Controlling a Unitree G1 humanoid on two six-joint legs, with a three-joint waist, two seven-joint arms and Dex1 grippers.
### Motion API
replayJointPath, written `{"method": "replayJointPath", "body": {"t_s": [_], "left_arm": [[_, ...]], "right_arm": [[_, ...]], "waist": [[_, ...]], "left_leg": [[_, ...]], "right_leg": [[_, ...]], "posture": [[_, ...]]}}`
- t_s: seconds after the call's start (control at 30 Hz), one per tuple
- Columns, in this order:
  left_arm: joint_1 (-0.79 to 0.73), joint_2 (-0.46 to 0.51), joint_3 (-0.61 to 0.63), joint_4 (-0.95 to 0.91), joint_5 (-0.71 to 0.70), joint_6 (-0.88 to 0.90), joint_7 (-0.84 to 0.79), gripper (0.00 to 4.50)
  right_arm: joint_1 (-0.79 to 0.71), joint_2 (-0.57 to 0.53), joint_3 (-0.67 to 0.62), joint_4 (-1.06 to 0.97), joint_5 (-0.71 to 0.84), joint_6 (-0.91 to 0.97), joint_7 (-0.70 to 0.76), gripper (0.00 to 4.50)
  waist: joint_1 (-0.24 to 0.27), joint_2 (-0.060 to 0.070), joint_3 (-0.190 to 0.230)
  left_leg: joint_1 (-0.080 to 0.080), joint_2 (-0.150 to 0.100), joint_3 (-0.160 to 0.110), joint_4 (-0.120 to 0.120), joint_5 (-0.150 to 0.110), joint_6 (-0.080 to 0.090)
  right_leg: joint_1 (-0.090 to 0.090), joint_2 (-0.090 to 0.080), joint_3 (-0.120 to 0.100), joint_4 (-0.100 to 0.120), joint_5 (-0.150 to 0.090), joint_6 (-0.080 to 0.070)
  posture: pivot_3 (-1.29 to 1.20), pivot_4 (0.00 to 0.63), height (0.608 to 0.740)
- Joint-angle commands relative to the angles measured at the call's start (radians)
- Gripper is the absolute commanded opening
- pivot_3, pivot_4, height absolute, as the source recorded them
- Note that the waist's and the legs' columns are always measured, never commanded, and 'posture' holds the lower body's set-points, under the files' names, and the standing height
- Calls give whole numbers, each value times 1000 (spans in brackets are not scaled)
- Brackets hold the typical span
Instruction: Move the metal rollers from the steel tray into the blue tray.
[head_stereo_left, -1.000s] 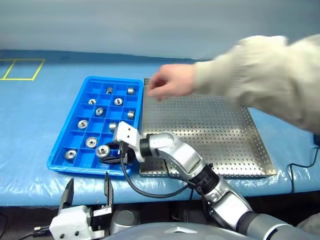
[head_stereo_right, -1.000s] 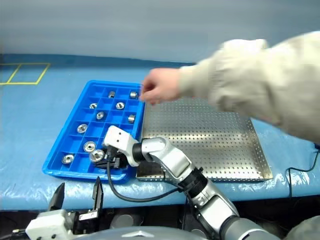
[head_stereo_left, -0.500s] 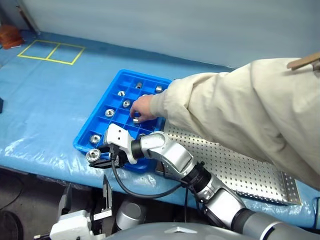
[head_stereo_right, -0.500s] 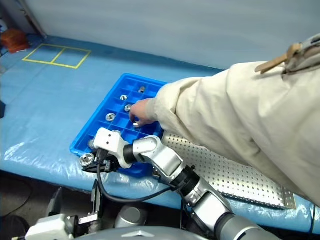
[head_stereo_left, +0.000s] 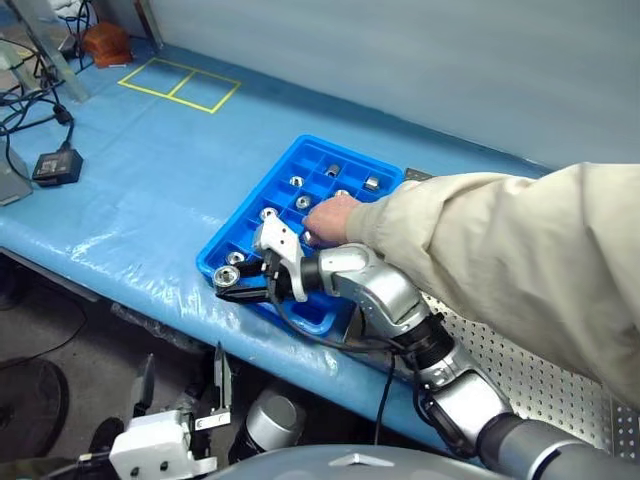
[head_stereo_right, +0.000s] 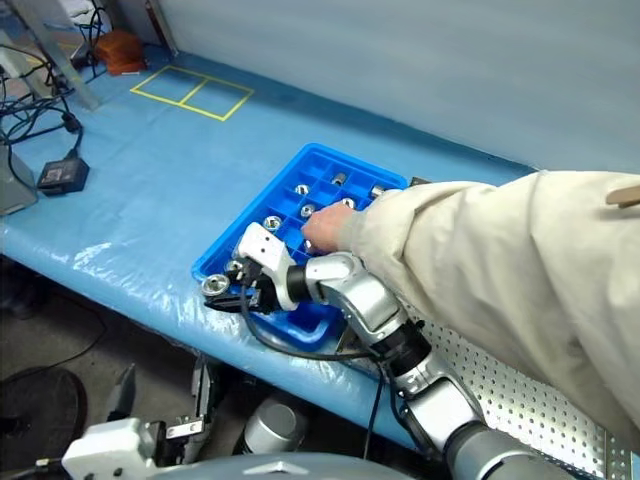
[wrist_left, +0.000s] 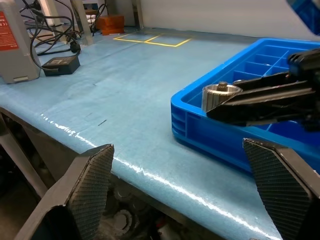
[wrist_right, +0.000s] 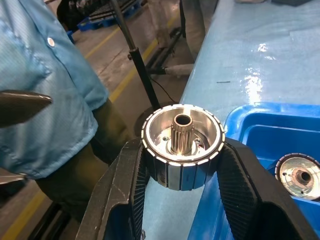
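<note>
**Roller clamped at blue tray's corner**

Right gripper (head_stereo_left: 222, 284) jaws clamped on a metal roller (wrist_right: 182, 145), hub upright, at the blue tray (head_stereo_left: 262, 195) corner near the surface (head_stereo_left: 140, 170) edge. Person's hand (head_stereo_left: 328, 218) and sleeve (head_stereo_left: 500, 250) reaching over the compartments. Left gripper (wrist_left: 180, 192) jaws apart below. No legible writing.

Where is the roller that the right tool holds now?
The roller sits between the right tool's fingers, just at the near left corner of the blue tray.

Right fingers (wrist_right: 125, 200) clamped; left fingers (wrist_left: 90, 180) apparently spread wide.
</note>
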Motion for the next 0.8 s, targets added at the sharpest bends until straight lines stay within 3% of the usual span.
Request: {"method": "replayJointPath", "body": {"t_s": [0.03,0.37,0.8], "left_arm": [[-33,14,-4,-35,-17,36,-28,4500],[-101,34,3,-66,-43,122,-65,4500],[-104,35,10,-73,-53,145,-79,4500]], "right_arm": [[-22,-20,-51,-65,20,18,-23,1687],[17,-36,-39,10,-77,-43,-153,1687],[38,-159,8,41,-161,-124,-93,1687]], "waist": [[-2,1,-1],[-23,2,-2],[-69,2,-2]], "left_leg": [[0,0,0,0,0,0],[0,0,0,0,0,-2],[1,0,0,2,0,-2]], "right_leg": [[0,0,0,0,0,0],[0,0,-1,0,0,1],[2,0,-1,0,0,0]], "posture": [[535,150,740],[479,150,740],[462,150,740]]}}
